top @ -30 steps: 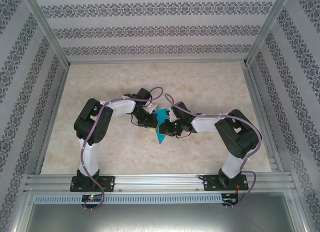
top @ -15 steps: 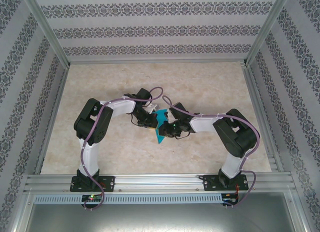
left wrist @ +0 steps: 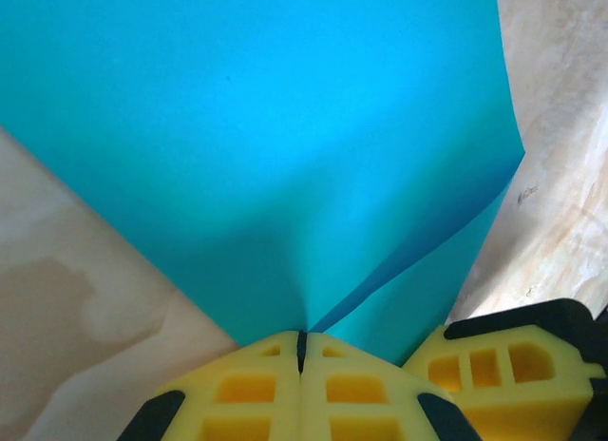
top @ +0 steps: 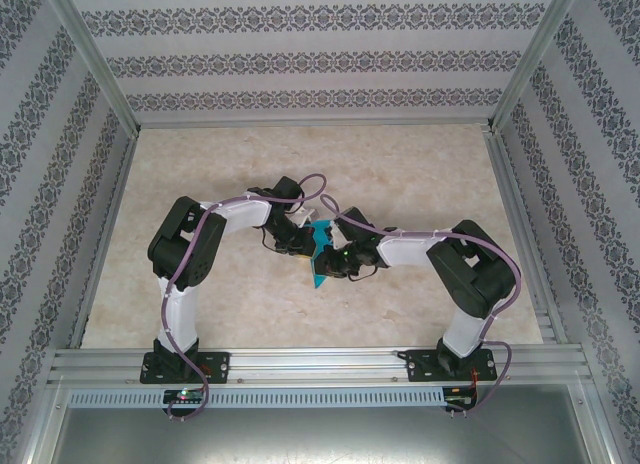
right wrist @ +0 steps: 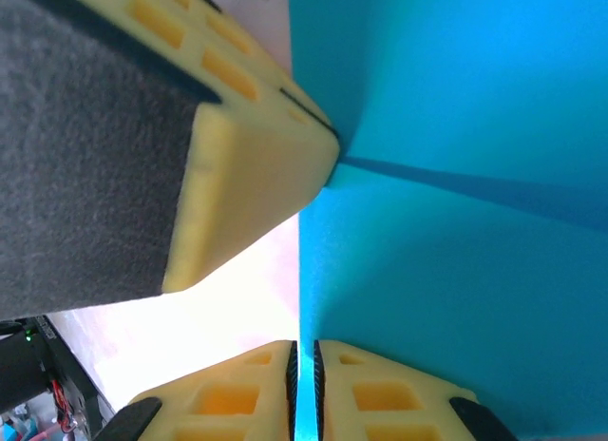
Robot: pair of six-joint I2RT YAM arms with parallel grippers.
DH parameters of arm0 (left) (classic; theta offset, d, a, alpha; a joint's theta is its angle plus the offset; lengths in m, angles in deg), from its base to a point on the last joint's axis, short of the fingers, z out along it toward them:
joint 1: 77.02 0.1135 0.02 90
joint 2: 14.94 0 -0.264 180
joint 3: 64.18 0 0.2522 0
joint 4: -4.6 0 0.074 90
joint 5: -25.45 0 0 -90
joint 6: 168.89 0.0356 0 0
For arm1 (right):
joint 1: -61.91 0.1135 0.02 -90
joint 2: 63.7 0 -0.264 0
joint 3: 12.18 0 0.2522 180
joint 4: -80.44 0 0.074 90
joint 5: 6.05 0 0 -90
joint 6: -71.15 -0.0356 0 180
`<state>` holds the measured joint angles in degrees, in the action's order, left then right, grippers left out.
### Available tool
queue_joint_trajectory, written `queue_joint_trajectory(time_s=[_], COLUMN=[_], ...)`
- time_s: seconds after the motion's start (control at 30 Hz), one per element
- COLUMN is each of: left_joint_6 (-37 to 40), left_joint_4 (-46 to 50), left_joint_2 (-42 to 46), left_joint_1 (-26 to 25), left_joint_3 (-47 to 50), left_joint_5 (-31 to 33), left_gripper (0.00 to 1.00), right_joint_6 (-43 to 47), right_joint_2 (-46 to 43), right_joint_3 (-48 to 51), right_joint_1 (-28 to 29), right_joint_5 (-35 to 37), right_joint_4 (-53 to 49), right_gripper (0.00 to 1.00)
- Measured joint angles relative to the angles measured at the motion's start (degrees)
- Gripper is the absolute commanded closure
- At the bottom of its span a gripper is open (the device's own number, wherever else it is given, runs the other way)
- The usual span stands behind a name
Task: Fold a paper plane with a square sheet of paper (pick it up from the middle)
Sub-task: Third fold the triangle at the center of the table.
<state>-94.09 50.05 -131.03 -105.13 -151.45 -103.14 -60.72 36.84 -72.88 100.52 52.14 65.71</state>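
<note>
Overhead: both arms fold inward and meet over the middle of the table. The left gripper and right gripper sit almost tip to tip.
Sheet of paper: held by the left gripper at mid-table. From above it is a small cyan patch, mostly covered by the wrists, with one corner pointing toward the near edge (I cannot tell from here whether that corner touches the table).
Left wrist view: this one shows the grip itself. The yellow fingers are pressed flat together on the paper, right where two layers run into a crease. The sheet fans out away from the camera, with pale marbled table on both sides.
Left gripper state: clenched on the sheet.
Neighbour, left wrist view: one yellow finger of the right gripper sits just beside, at lower right.
Right wrist view: the right fingers are nearly closed, with a thin cyan edge running down between them.
Right gripper state: part open at the sheet's edge.
Neighbour, right wrist view: the left gripper's finger tip meets the paper at a fold line (the overhead view hides this fold).
</note>
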Motion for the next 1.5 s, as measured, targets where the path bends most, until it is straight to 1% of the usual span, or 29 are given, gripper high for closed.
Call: queue_joint_trajectory(time_s=[0.7,1.5], left_joint_6=[0.04,0.09], left_joint_4=[0.0,0.33], left_joint_2=[-0.2,-0.81], left_joint_1=[0.09,0.11], left_joint_3=[0.0,-0.22], left_joint_5=[-0.33,-1.9], left_gripper=[1.0,1.0], right_joint_6=[-0.04,0.33], right_joint_2=[0.0,-0.31], right_joint_3=[0.63,0.92], right_joint_1=[2.27,6.1], right_joint_5=[0.07,2.29], right_joint_4=[-0.02,0.02], right_gripper=[0.85,0.85])
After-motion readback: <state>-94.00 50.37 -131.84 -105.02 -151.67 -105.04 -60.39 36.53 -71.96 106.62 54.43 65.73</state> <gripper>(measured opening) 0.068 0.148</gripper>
